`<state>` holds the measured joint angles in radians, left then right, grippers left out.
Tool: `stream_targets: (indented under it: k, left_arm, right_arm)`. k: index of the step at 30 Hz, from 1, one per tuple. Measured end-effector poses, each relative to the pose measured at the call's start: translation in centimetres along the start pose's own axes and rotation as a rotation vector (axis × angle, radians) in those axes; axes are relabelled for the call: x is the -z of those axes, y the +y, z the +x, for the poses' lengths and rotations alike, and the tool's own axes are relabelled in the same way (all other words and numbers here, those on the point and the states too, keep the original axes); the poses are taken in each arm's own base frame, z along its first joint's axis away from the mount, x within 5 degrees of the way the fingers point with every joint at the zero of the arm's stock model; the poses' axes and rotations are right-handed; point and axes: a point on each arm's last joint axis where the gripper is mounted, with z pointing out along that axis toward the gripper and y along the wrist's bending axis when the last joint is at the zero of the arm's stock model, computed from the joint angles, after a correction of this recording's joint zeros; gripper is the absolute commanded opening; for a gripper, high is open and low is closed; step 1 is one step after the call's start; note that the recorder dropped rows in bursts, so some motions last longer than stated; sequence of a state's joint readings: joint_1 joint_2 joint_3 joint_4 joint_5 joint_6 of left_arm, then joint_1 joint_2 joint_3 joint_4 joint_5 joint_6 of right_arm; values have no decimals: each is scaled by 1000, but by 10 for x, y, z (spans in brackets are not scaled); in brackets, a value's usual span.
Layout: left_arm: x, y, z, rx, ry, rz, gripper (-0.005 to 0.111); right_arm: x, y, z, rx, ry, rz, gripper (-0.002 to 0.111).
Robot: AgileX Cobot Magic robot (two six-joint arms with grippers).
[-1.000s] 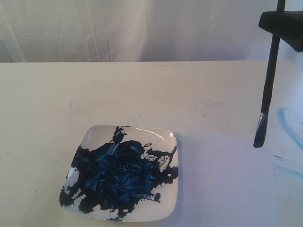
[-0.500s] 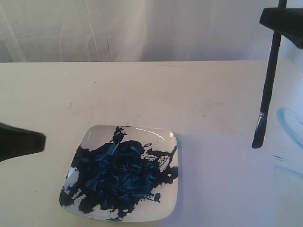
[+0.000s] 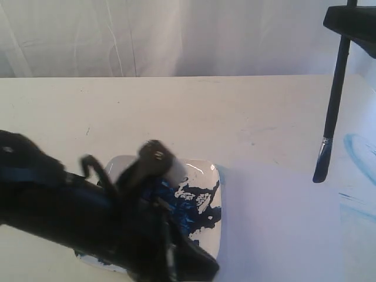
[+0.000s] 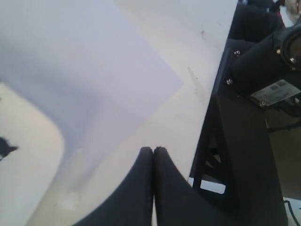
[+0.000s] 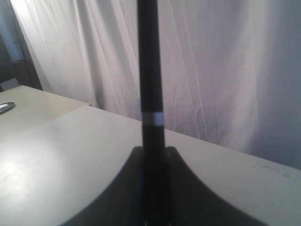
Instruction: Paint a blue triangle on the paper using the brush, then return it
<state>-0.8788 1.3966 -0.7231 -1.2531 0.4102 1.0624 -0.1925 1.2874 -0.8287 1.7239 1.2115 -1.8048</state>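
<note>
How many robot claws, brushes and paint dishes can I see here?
Grippers: 2 (left gripper, right gripper)
Paint brush: 1
Paint dish: 1
Total: 4

A blurred black left arm (image 3: 70, 217) sprawls across the seven o'clock corner of the cream counter (image 3: 176, 111), covering most of the paint-smeared white dish (image 3: 205, 197). At two o'clock the right pincer (image 3: 348, 23) grips the brush (image 3: 335, 100), which hangs nearly upright with its tip down over the paper (image 3: 276, 229). Faint blue smears (image 3: 359, 154) show at three o'clock.
</note>
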Motion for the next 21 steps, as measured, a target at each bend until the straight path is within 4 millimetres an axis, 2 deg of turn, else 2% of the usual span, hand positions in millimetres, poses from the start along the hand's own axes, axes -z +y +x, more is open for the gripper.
stream_targets:
  k: [5, 9, 15, 21]
  left_arm:
    - [-55, -3, -17, -32, 87, 44, 0]
    - [-82, 7, -20, -40, 130, 38, 0]
    - [-103, 23, -8, -39, 201, 6, 0]
    - [-110, 31, -2, -59, 220, -39, 0]
  right_arm:
    - [0, 0, 0, 0, 0, 0, 0]
    - [0, 0, 0, 0, 0, 0, 0]
    - [0, 0, 0, 0, 0, 0, 0]
    - [0, 0, 0, 0, 0, 0, 0]
